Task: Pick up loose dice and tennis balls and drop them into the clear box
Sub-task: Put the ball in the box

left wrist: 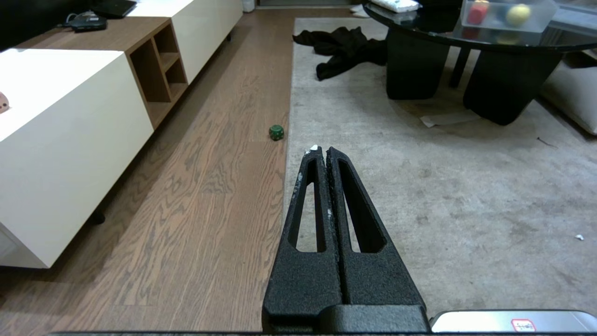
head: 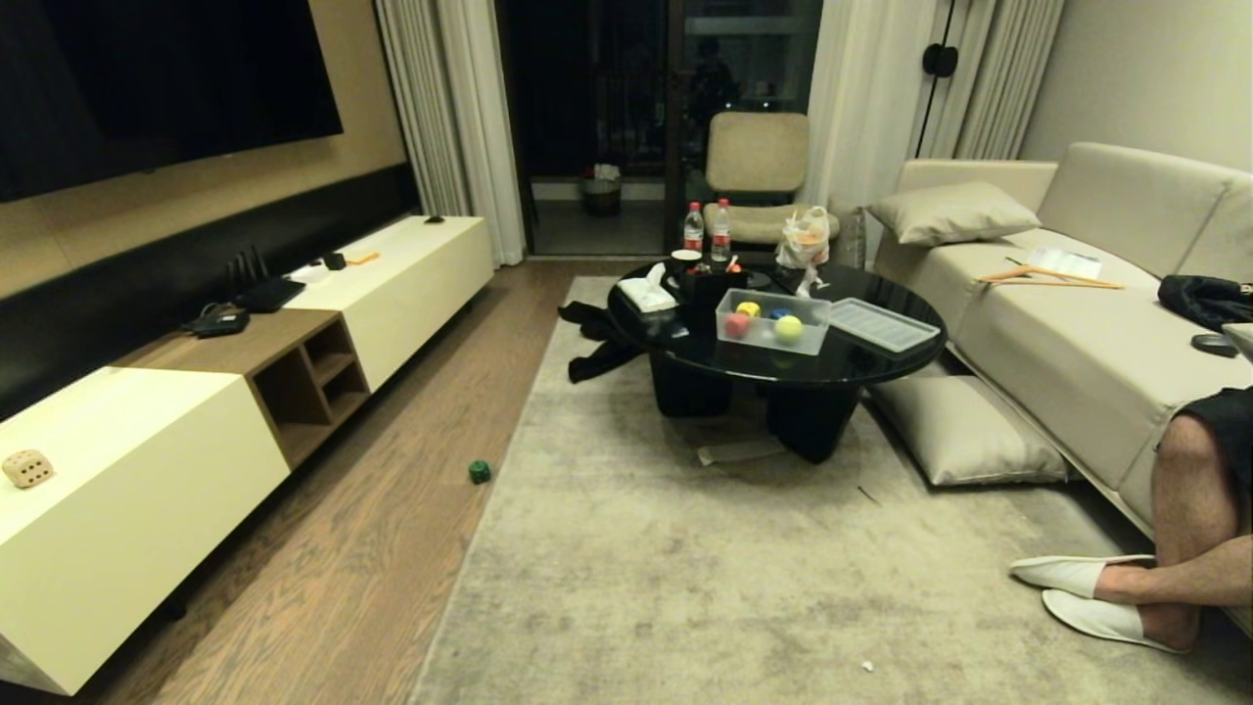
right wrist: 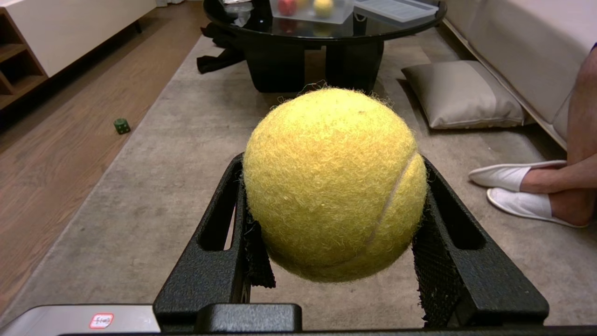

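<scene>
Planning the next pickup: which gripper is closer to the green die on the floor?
Left. The left gripper, jaws shut and empty, points just beside the green die; the right gripper, holding a tennis ball, sits farther across from it.

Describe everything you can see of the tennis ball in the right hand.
The fuzzy yellow-green felt tennis ball looks whole and round, with one pale curved seam running down one side. The right hand is shut on it: its two black textured fingers press opposite sides, with frayed pad edges hanging below. The ball sits clear of the grey rug, with nothing else touching it. The hand points towards the round black glass coffee table.
</scene>
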You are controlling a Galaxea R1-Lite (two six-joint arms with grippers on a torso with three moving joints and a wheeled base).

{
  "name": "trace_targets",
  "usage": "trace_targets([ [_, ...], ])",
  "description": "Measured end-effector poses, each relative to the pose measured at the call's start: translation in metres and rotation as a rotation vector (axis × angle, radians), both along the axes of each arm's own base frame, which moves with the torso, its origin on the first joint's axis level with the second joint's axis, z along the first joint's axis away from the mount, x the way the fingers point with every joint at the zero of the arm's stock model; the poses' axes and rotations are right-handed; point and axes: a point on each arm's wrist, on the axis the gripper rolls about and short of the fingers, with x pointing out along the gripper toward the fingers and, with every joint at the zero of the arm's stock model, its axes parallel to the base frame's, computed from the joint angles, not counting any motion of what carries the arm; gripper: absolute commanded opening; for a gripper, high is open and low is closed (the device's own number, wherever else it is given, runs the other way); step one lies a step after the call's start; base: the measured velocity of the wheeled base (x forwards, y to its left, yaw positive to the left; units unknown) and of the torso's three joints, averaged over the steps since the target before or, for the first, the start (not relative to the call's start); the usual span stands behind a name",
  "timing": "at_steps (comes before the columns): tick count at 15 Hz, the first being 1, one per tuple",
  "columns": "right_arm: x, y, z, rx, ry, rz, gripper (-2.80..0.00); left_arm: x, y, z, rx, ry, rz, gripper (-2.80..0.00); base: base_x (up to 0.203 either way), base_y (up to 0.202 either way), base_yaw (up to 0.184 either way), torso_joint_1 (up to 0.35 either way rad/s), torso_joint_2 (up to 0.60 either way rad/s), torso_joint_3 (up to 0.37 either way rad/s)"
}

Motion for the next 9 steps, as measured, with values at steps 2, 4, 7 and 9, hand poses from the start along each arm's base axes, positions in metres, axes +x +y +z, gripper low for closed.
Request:
trace_targets([
  [2, 0.0, 0.0, 0.0, 0.0, 0.0, 0.0, -2.8, 0.0, 0.0, 0.0, 0.0, 0.0, -0.001, -2.8, 0.0, 0.0, 0.0, 0.0, 0.0, 0.0],
  [4, 0.0, 0.0, -0.0001, 0.0, 0.001, 0.0, -2.8, 0.0, 0.0, 0.0, -0.001, 0.0, 0.0, -2.8, 0.0, 0.0, 0.0, 0.0, 0.0, 0.0],
  [7, 0.0, 0.0, 0.0, 0.0, 0.0, 0.0, -2.8, 0.0, 0.0, 0.0, 0.0, 0.0, -0.001, -2.8, 0.121, 0.0, -0.015, 0.003, 0.0, 0.003],
  [9, 0.0, 0.0, -0.0001, 0.0, 0.001, 0.001, -2.8, 0.0, 0.0, 0.0, 0.0, 0.0, 0.0, -2.8, 0.221, 0.0, -0.023, 0.008, 0.0, 0.002],
])
